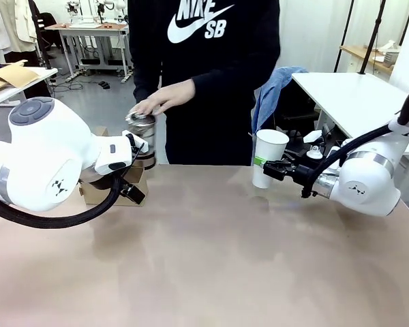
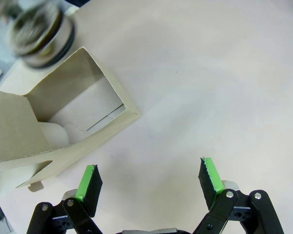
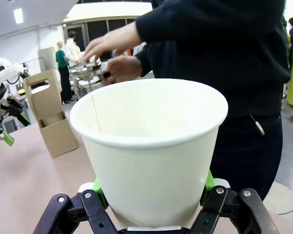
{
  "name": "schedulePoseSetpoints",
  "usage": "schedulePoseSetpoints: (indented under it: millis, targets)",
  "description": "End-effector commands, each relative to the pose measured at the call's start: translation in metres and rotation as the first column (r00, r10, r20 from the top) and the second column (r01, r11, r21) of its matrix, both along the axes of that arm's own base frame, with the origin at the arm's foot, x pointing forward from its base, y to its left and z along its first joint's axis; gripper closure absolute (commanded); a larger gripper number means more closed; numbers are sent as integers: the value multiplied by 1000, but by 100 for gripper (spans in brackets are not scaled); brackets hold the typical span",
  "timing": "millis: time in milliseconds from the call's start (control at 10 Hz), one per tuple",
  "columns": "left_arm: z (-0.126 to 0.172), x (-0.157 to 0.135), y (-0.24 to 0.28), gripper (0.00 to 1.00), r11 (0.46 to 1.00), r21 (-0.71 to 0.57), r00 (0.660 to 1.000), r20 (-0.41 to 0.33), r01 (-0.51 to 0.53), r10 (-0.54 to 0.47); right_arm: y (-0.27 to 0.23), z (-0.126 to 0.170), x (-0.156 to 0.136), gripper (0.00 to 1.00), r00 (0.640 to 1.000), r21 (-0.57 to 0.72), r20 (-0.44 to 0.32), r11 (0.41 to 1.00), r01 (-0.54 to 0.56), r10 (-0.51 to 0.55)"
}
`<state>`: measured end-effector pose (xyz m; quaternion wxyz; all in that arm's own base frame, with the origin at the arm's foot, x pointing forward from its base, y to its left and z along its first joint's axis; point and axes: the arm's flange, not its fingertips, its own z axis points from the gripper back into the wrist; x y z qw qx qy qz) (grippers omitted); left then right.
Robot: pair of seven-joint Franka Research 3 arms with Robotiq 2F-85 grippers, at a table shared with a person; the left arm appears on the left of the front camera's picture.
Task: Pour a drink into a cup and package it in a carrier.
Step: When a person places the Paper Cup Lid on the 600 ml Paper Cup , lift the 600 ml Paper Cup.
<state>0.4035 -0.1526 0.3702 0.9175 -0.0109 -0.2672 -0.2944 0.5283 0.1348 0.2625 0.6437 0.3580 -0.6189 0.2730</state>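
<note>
The right claw [image 1: 269,165] pinched the cup [image 1: 268,157] by its sides. The cup stood upright, long axis vertical and open mouth up, at the table's [image 1: 211,259] far right. The left claw [image 2: 149,183] hung spread wide over bare table just beside the carrier [image 2: 83,112]. Its wrist view looked down into a pocket, which the arm hid in the front view. A person's hand [image 1: 165,97] rested on the jug [image 1: 142,126].

Left arm reaches in from 9 o'clock, its hand [image 2: 149,178] spread wide, pointing downward, seemingly touching nothing. Right arm enters from 3 o'clock, hand [image 1: 264,167] level, clamped on the cup [image 1: 269,144].
</note>
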Motion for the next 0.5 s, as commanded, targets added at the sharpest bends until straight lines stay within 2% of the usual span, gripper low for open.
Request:
schedulePoseSetpoints:
  millis: [0, 400]
  targets:
    - [0, 0, 1, 0, 1000, -3, 1000, 0, -1, 1, 1, 5, -4, 20, 1000, 2, 4, 1000, 1, -1]
    - [0, 0, 1, 0, 1000, -3, 1000, 0, -1, 1, 1, 5, -4, 20, 1000, 2, 4, 1000, 1, -1]
